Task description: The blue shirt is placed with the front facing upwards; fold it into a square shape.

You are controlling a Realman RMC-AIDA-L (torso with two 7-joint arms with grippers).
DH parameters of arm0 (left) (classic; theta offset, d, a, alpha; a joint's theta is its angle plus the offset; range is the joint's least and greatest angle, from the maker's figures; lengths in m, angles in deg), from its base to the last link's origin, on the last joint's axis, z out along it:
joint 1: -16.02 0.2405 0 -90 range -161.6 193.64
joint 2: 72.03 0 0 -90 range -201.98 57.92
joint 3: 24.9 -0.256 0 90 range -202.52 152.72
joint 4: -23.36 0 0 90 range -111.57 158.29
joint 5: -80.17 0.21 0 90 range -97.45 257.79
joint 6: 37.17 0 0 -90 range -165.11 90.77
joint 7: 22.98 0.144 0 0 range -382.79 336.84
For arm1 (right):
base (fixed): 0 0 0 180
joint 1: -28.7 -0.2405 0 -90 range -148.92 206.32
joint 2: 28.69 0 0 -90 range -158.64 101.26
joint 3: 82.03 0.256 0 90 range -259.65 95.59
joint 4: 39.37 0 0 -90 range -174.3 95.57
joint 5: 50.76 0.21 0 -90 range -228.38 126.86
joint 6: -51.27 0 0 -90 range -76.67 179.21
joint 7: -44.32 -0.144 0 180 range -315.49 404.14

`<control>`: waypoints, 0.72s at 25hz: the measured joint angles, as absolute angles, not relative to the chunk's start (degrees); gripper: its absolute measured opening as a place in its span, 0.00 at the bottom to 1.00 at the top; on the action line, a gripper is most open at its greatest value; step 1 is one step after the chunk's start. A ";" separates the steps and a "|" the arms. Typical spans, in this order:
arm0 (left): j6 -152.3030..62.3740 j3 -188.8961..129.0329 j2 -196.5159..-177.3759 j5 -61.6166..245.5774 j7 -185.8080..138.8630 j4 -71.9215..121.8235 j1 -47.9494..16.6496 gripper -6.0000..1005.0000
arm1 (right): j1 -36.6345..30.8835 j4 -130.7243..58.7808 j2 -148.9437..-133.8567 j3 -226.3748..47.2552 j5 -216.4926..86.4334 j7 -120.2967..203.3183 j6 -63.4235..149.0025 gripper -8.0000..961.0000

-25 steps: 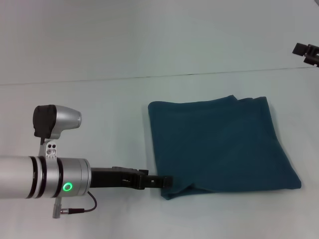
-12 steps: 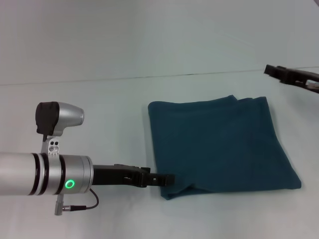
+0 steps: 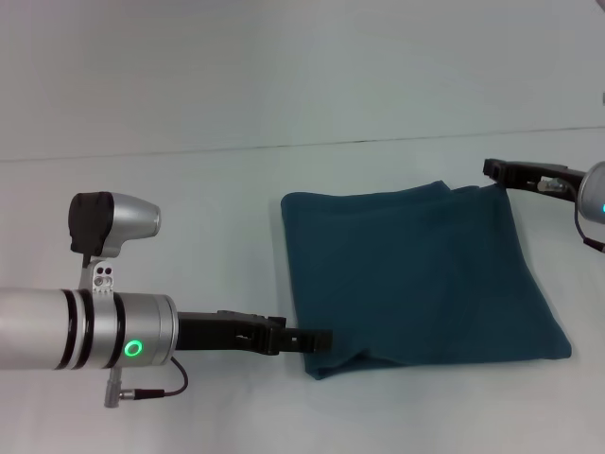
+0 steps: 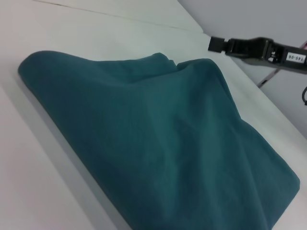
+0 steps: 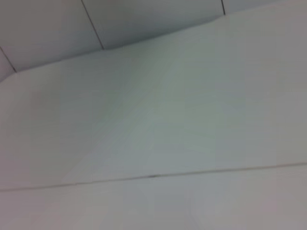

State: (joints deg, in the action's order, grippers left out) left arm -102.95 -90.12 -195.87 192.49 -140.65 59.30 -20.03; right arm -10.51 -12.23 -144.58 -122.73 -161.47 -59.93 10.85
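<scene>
Blue shirt (image 3: 421,274) lies on the white table (image 3: 189,113) as a folded, roughly square bundle, no lettering showing.

Nearest: the left gripper (image 3: 317,339) sits low at the shirt's near-left corner, touching or just short of the cloth; whether its fingers are parted or hold fabric cannot be told. Its position is unchanged over the last second.

Farther: the right gripper (image 3: 496,170) has come in from the right edge and now stands at the shirt's far-right corner, fingers drawn close together with nothing between them.

Judgement: folding looks nearly complete; the right arm's approach suggests a final tidy of that rumpled far corner. Bare table lies left, beyond and in front of the shirt.
</scene>
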 joint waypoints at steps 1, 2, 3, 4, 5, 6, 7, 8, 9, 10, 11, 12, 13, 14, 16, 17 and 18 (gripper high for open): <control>-102.94 -90.12 -195.87 192.49 -140.66 59.30 -20.03 0.80 | -10.53 -12.25 -144.69 -122.76 -162.01 -60.40 11.06 0.09; -102.93 -90.12 -195.87 192.49 -140.65 59.30 -20.02 0.80 | -10.55 -12.28 -144.81 -122.80 -162.56 -60.83 11.16 0.07; -102.92 -90.11 -195.87 192.49 -140.65 59.30 -20.00 0.80 | -10.56 -12.42 -144.89 -122.83 -163.16 -61.18 11.31 0.06; -102.92 -90.11 -195.87 192.49 -140.65 59.30 -19.98 0.80 | -10.57 -12.56 -144.92 -122.84 -163.50 -61.49 11.41 0.04; -102.91 -90.11 -195.87 192.49 -140.65 59.30 -19.94 0.80 | -10.57 -12.72 -144.92 -122.83 -164.05 -61.95 11.60 0.02; -102.91 -90.11 -195.87 192.49 -140.65 59.30 -19.94 0.80 | -10.58 -12.88 -144.93 -122.83 -164.65 -62.44 11.93 0.01; -102.91 -90.12 -195.87 192.49 -140.65 59.30 -19.93 0.80 | -10.59 -13.01 -144.94 -122.83 -165.21 -62.85 12.26 0.01; -102.91 -90.12 -195.87 192.49 -140.65 59.30 -19.93 0.80 | -10.61 -13.16 -144.96 -122.83 -165.85 -63.38 12.62 0.01; -102.91 -90.11 -195.87 192.49 -140.65 59.30 -19.93 0.80 | -10.66 -13.32 -144.99 -122.83 -166.40 -63.78 12.93 0.01; -102.91 -90.11 -195.87 192.49 -140.65 59.30 -19.93 0.80 | -10.72 -13.46 -145.02 -122.83 -166.86 -64.12 13.16 0.01; -102.91 -90.11 -195.87 192.49 -140.65 59.31 -19.92 0.80 | -10.73 -13.55 -145.03 -122.83 -167.11 -64.32 13.28 0.01; -102.91 -90.11 -195.87 192.49 -140.65 59.30 -19.92 0.80 | -10.71 -13.61 -145.04 -122.82 -167.29 -64.45 13.33 0.01; -102.91 -90.11 -195.87 192.49 -140.65 59.31 -19.93 0.80 | -10.65 -13.63 -145.06 -122.82 -167.39 -64.49 13.41 0.01; -102.91 -90.12 -195.87 192.49 -140.65 59.31 -19.92 0.80 | -10.57 -13.65 -145.08 -122.81 -167.41 -64.51 13.45 0.01; -102.91 -90.12 -195.87 192.49 -140.65 59.30 -19.92 0.80 | -10.41 -13.66 -145.13 -122.81 -167.44 -64.54 13.50 0.01; -102.91 -90.11 -195.87 192.49 -140.65 59.31 -19.92 0.80 | -10.37 -13.66 -145.14 -122.81 -167.45 -64.55 13.50 0.01; -102.91 -90.11 -195.87 192.49 -140.65 59.31 -19.92 0.80 | -10.34 -13.66 -145.14 -122.81 -167.46 -64.56 13.51 0.01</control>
State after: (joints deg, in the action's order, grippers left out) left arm -102.91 -90.11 -195.87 192.49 -140.65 59.31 -19.92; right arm -10.34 -13.66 -145.14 -122.81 -167.46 -64.56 13.51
